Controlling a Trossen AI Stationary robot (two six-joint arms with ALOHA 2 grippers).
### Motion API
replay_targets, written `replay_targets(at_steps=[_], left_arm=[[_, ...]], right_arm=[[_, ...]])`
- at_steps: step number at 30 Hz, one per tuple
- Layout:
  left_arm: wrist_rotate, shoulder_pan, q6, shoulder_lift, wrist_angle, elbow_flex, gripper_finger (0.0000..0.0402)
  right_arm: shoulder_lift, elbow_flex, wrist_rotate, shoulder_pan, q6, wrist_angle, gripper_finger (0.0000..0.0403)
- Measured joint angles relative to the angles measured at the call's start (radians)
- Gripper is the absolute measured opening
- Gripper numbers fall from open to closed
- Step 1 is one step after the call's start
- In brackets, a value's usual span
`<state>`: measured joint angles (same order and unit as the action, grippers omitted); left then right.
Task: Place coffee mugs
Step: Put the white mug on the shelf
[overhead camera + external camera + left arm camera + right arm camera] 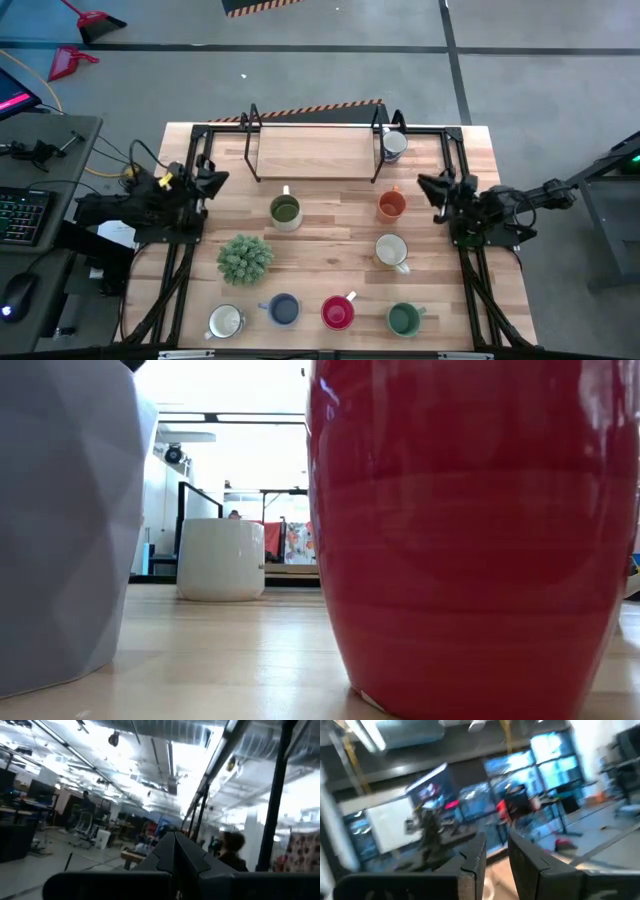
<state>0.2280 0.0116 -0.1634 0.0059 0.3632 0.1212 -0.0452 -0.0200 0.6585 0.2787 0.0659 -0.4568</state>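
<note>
Several coffee mugs stand upright on the wooden table. An olive green mug (285, 211), an orange mug (391, 205) and a white mug (390, 250) are in the middle. Along the near edge stand a white mug (226, 321), a blue mug (283, 309), a red mug (337, 312) and a dark green mug (403, 319). A pale mug (393, 145) sits at the right end of the far rack (315, 152). My left gripper (218, 180) (175, 842) is shut, drawn back at the left edge. At the right edge my right gripper (424, 183) (496, 852) is narrowly open and holds nothing. Both point upward, off the table.
A bushy green plant (245, 258) stands left of centre, between the olive mug and the near row. Black frame rails run along both sides of the table. In the low view the red mug (470, 530) and the blue mug (60, 520) fill the foreground.
</note>
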Motion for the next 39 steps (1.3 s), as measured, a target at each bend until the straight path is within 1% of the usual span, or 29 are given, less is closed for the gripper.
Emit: replay_targets(at_steps=[3, 6, 9, 13, 16, 19, 24, 27, 30, 32, 34, 36, 39], left_arm=[[-0.001, 0.000, 0.022, 0.000, -0.222, 0.109, 0.0000], [0.001, 0.000, 0.027, 0.000, -0.434, 0.218, 0.0000], [0.001, 0.000, 0.018, 0.001, -0.597, 0.312, 0.0000], [-0.011, 0.000, -0.039, 0.038, -0.727, 0.389, 0.0000], [-0.027, 0.000, -0.077, 0.104, -0.760, 0.415, 0.0000], [-0.001, 0.000, -0.093, 0.199, -0.759, 0.445, 0.0000], [0.007, 0.000, -0.076, 0.368, -0.754, 0.535, 0.0004], [-0.020, 0.000, -0.023, 0.466, -0.758, 0.577, 0.0015], [-0.028, 0.000, 0.032, 0.560, -0.761, 0.598, 0.0031], [-0.028, 0.000, 0.034, 0.619, -0.772, 0.603, 0.0044], [-0.035, 0.000, 0.008, 0.672, -0.789, 0.607, 0.0057], [-0.036, 0.000, -0.050, 0.714, -0.809, 0.616, 0.0071], [-0.049, -0.001, -0.115, 0.762, -0.827, 0.632, 0.0089]], right_arm=[[-0.001, -0.061, 0.026, 0.001, -0.065, 0.047, 0.0069], [-0.002, -0.171, 0.056, 0.001, -0.061, 0.220, 0.0069], [-0.034, -0.302, 0.104, 0.001, 0.018, 0.465, 0.0069], [-0.132, -0.470, 0.128, 0.001, 0.163, 0.739, 0.0069], [-0.234, -0.587, 0.126, 0.001, 0.256, 0.902, 0.0069], [-0.343, -0.705, 0.122, 0.001, 0.304, 1.041, 0.0069], [-0.502, -0.883, 0.103, 0.001, 0.352, 1.250, 0.0069], [-0.568, -0.961, 0.073, 0.001, 0.421, 1.371, 0.0069], [-0.611, -0.991, 0.060, 0.001, 0.513, 1.449, 0.0069], [-0.630, -0.993, 0.042, 0.001, 0.556, 1.469, 0.0069], [-0.644, -0.991, 0.030, 0.001, 0.578, 1.478, 0.0069], [-0.657, -0.984, 0.022, 0.001, 0.604, 1.477, 0.0069], [-0.677, -0.980, 0.021, 0.000, 0.608, 1.487, 0.0069]])
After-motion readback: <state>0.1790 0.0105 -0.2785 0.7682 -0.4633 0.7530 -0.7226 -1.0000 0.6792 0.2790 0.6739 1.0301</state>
